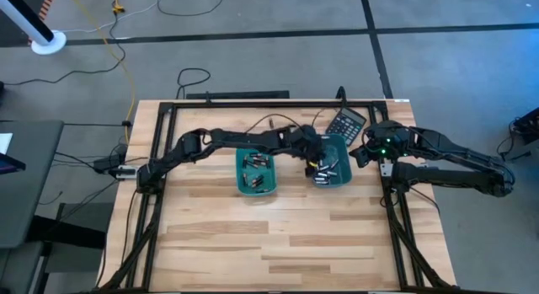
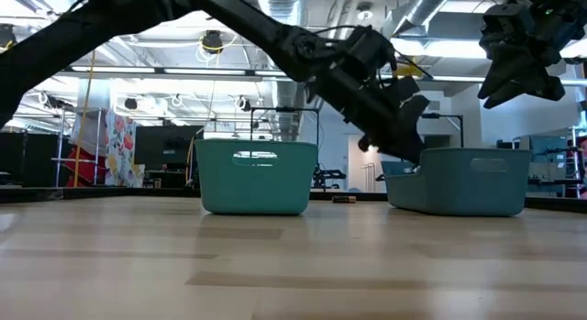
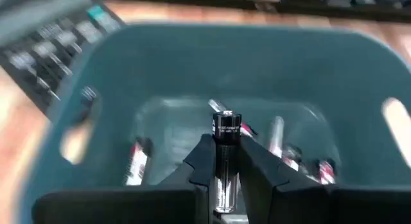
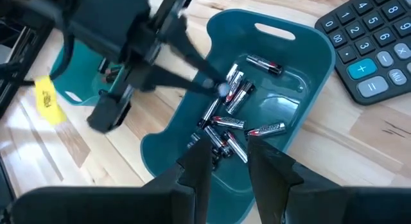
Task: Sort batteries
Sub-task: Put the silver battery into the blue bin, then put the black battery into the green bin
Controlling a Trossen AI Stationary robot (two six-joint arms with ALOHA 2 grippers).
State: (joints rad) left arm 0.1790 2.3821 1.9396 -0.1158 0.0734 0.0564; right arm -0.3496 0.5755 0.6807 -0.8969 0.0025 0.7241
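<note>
A lab or workshop: exposed ceiling ducts (image 2: 431, 8), grey concrete floor (image 1: 253, 50) with trailing cables (image 1: 126, 66).

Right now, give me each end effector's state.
Left end effector: closed on a battery over the right tray.
Right end effector: open, empty, above the same tray.

Both trays are teal: the left tray (image 1: 258, 173) and the right tray (image 4: 192, 147). The batteries (image 4: 228, 124) in the right tray are silvery-grey and black, some with red bands. The battery (image 3: 225, 161) held in the left gripper (image 3: 225, 153) is black at the top with small pale print and shiny silver lower down. The calculator (image 4: 369, 41) is black with grey keys and one blue key. The table (image 1: 278, 235) is pale striped wood. A yellow tag (image 4: 46, 99) shows on the left arm.
</note>
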